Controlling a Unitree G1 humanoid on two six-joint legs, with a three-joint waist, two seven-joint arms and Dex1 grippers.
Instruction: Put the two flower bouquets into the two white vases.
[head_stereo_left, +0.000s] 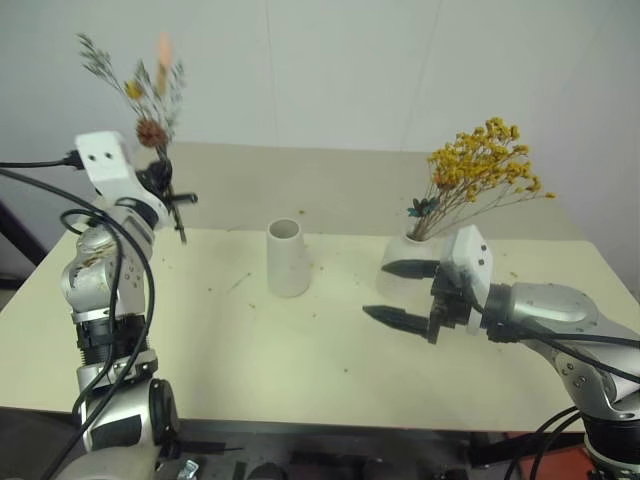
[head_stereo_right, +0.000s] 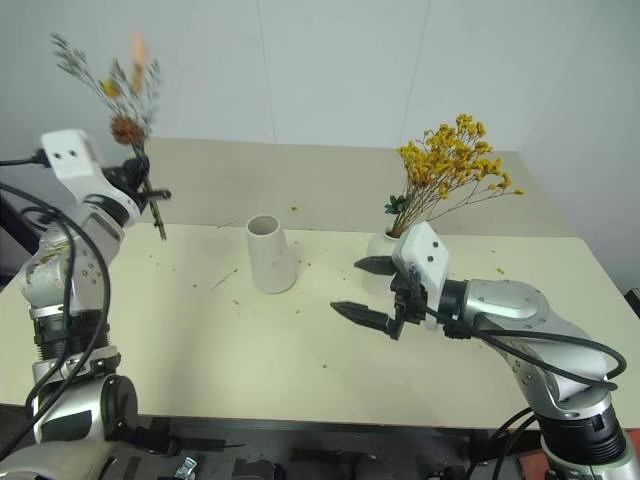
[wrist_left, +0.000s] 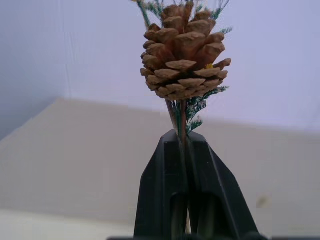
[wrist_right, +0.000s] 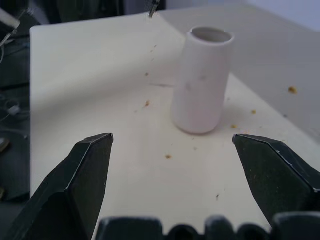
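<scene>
1. The left gripper (head_stereo_left: 170, 197) is clamped on the stems of the grey-green bouquet (head_stereo_left: 150, 90), held upright well above the table (head_stereo_left: 220, 340).
2. Carry the stems over the empty cone vase (head_stereo_left: 288, 258) at mid-table and lower them straight into its mouth.
3. The right gripper (head_stereo_left: 408, 293) stands wide open and empty, in front of the rounded vase (head_stereo_left: 405, 262) holding the yellow bouquet (head_stereo_left: 480, 170).
4. That gripper hides part of the rounded vase.

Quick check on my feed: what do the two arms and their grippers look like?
Both arms are silver-grey metal with rounded joint housings and loose black cables. Each wrist carries a white boxy block. The left gripper and right gripper each have two black, tapered, pointed fingers.
</scene>
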